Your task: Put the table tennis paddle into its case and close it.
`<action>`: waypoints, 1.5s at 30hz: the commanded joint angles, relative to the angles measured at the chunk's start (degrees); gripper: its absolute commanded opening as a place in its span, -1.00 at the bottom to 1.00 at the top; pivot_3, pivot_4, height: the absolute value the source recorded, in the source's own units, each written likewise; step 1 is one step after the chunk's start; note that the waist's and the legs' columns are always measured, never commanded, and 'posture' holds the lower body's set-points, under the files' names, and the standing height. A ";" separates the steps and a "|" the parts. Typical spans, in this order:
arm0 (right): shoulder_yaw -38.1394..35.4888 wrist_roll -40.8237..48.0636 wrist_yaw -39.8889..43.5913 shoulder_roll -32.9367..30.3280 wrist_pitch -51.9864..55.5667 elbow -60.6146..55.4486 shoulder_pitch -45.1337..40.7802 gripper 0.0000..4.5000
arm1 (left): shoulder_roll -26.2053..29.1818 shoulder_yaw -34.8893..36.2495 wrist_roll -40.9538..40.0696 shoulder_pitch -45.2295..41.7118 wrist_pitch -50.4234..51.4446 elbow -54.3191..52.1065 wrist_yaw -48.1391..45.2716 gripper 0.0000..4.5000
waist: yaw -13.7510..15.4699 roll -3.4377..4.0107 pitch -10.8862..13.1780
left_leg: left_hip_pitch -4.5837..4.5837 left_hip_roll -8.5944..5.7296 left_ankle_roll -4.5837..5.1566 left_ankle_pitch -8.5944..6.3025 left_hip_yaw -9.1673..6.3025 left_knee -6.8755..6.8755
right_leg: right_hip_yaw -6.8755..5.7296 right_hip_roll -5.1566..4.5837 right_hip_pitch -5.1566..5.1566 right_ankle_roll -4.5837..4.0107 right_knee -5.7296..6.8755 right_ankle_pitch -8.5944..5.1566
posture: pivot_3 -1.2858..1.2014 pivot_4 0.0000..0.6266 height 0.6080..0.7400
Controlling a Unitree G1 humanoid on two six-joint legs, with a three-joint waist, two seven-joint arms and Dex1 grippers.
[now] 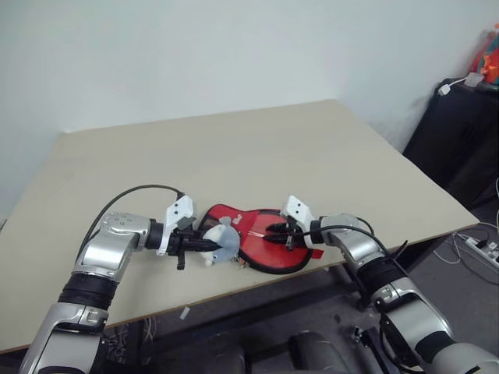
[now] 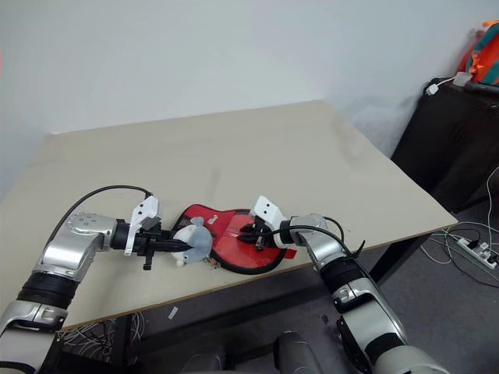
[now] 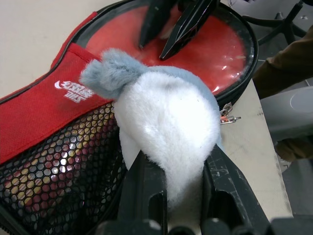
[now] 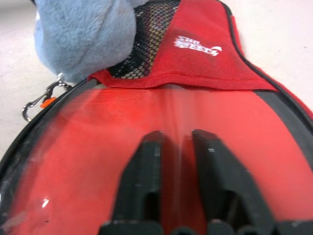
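The case [image 1: 228, 217] lies flat near the table's front edge, its clear plastic side [image 4: 98, 147] up and its red neck with black mesh [image 3: 63, 156] toward my left arm. Red shows under the plastic; I cannot tell whether that is the table tennis paddle's face or the case's own panel. My left gripper [image 3: 178, 166] is shut on a grey-white plush ball [image 1: 222, 243] that rests against the case's neck. My right gripper [image 4: 176, 137] presses on the round part, its fingers nearly together and pinching a ridge of the clear plastic. A small metal clasp [image 4: 41, 100] sticks out at the rim.
The beige table [image 1: 234, 148] stretches bare behind the case; its front edge runs just beside the case's round end. A black cabinet [image 1: 456, 132] stands at the right, with a power strip [image 1: 479, 248] and cables on the floor.
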 commanded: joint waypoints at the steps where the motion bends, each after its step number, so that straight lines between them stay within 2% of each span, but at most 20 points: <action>1: 1.40 -2.30 -0.30 -0.52 2.01 2.33 0.58 -0.99 | 2.79 3.51 -0.45 0.97 -0.73 -0.80 1.00 -0.85 | -0.01 0.00 0.00 | 0.07 0.01 0.00 0.00 0.01 0.00 | 0.00 0.00 0.05 0.00 0.00 0.00 | 0.03 -1.00 1.00; 10: 2.49 -2.81 -0.57 -0.47 1.50 2.64 1.06 -0.99 | 7.47 3.93 3.96 1.81 -5.64 4.81 4.32 -0.85 | -0.01 0.00 0.00 | 0.35 0.08 -0.02 -0.01 -0.01 -0.06 | -0.07 0.00 0.20 -0.02 0.09 -0.01 | 0.03 -1.00 1.00; 23: 3.59 -3.66 -1.14 -0.01 1.01 2.45 1.66 -0.99 | 10.04 0.14 15.69 -7.88 -17.93 23.17 12.12 -0.85 | -0.02 -0.09 -0.07 | 0.54 0.16 -0.05 -0.03 -0.07 -0.13 | -0.32 0.02 -0.01 -0.02 0.59 -0.02 | 0.03 -1.00 1.00; 29: 3.92 -3.95 -1.42 0.27 0.80 2.53 1.61 -0.99 | 11.41 -1.74 20.09 -9.64 -20.44 26.54 13.25 -0.85 | -0.04 -0.06 -0.06 | 0.48 0.60 -0.28 -0.17 -0.22 -0.17 | -1.24 -0.02 -0.07 -0.03 0.33 -0.03 | 0.03 -1.00 1.00; 31: 3.88 -4.09 -1.42 0.36 0.72 2.67 1.59 -0.99 | 11.66 -2.20 21.62 -10.62 -20.78 28.45 15.19 -0.85 | -0.04 -0.07 -0.08 | 0.44 1.01 -0.28 -0.18 -0.30 -0.47 | -1.93 -0.01 -0.02 -0.02 -0.40 -0.02 | 0.03 -1.00 1.00; 33: 3.89 -4.27 -1.36 0.43 0.59 2.80 1.60 -0.99 | 11.87 -2.86 23.51 -11.78 -21.04 30.60 17.72 -0.85 | -0.05 -0.04 -0.07 | 0.42 1.23 -0.29 -0.18 -0.35 -0.50 | -2.39 -0.02 -0.06 -0.02 -0.61 -0.02 | 0.03 -1.00 1.00; 34: 3.91 -4.36 -1.35 0.47 0.52 2.89 1.59 -0.99 | 11.89 -3.13 24.43 -12.50 -20.90 31.84 19.31 -0.85 | -0.14 0.31 -0.16 | 0.40 1.41 -0.29 -0.19 -0.35 -0.51 | -2.63 -0.02 -0.05 -0.02 -0.76 -0.02 | 0.03 -1.00 1.00; 36: 3.92 -4.53 -1.30 0.54 0.39 2.95 1.62 -0.99 | 11.74 -3.56 26.08 -13.99 -20.94 34.33 22.46 -0.85 | -0.19 0.62 -0.34 | -0.09 2.67 -0.28 -0.20 -0.38 -1.09 | -4.12 0.10 0.14 -0.14 -2.54 0.12 | 0.03 -1.00 1.00; 37: 3.94 -4.59 -1.27 0.56 0.34 2.95 1.63 -0.99 | 11.64 -3.73 26.72 -14.68 -20.90 35.45 23.77 -0.85 | 0.08 0.21 -0.60 | -0.49 3.70 -0.27 -0.20 -0.33 -1.52 | -4.90 -0.07 0.14 -0.17 -3.19 0.38 | 0.03 -1.00 1.00; 38: 3.97 -4.64 -1.26 0.58 0.29 2.95 1.65 -0.99 | 11.55 -3.96 27.28 -15.28 -21.05 36.43 24.85 -0.85 | 0.09 -0.50 -0.81 | -0.69 4.37 -0.26 -0.19 0.09 -1.84 | -4.92 -0.48 -0.38 -0.22 -2.48 0.62 | 0.03 -1.00 1.00; 39: 4.00 -4.67 -1.22 0.58 0.26 2.90 1.68 -0.99 | 11.43 -4.26 27.99 -15.96 -21.20 37.41 26.56 -0.85 | 0.16 -0.40 -1.06 | -0.49 4.31 -0.27 -0.19 0.84 -1.74 | -4.78 -0.83 -0.85 -0.35 -1.45 0.67 | 0.03 -1.00 1.00; 40: 4.04 -4.69 -1.18 0.60 0.23 2.87 1.70 -0.99 | 11.20 -4.45 28.64 -16.75 -21.03 38.42 28.13 -0.85 | 0.06 1.89 -1.60 | -0.51 4.63 -0.29 -0.20 1.74 -1.43 | -4.72 0.24 -0.45 -1.41 -2.35 1.89 | 0.03 -1.00 1.00; 41: 4.06 -4.71 -1.14 0.62 0.21 2.83 1.73 -0.99 | 11.01 -4.67 29.19 -17.37 -21.25 39.22 29.36 -0.85 | 1.29 1.56 -2.46 | -1.71 7.54 -0.30 -0.19 1.40 -2.10 | -5.06 2.81 1.02 -2.67 -6.74 5.23 | 0.03 -1.00 1.00; 42: 4.06 -4.75 -1.11 0.64 0.17 2.83 1.74 -0.99 | 10.82 -4.88 29.56 -17.96 -21.46 39.95 30.37 -0.85 | 2.00 0.31 -2.70 | -2.88 8.77 0.12 -0.28 2.26 -2.96 | -7.08 1.86 0.28 -1.88 -4.84 4.83 | 0.03 -1.00 1.00; 43: 4.05 -4.79 -1.08 0.65 0.13 2.80 1.78 -0.99 | 10.45 -4.93 29.80 -18.66 -21.43 40.69 31.51 -0.85 | 2.23 -0.63 -2.38 | -2.27 7.98 0.49 -0.07 3.08 -3.73 | -7.80 0.44 -0.47 -2.03 0.12 -0.14 | 0.03 -1.00 1.00; 44: 4.07 -4.79 -1.06 0.64 0.11 2.81 1.77 -0.99 | 10.05 -4.84 29.80 -19.27 -21.42 41.31 32.19 -0.85 | 2.48 -0.78 -2.21 | -1.37 6.07 0.39 0.21 2.82 -4.02 | -6.93 0.10 -0.82 -2.68 1.41 -1.61 | 0.03 -1.00 1.00; 45: 4.10 -4.79 -1.07 0.62 0.09 2.81 1.77 -0.99 | 9.53 -4.46 29.27 -19.78 -20.97 41.74 31.93 -0.85 | 2.62 -0.75 -1.99 | -0.60 5.58 0.35 0.28 2.43 -4.10 | -6.41 0.27 -0.48 -3.63 1.88 -2.08 | 0.03 -1.00 1.00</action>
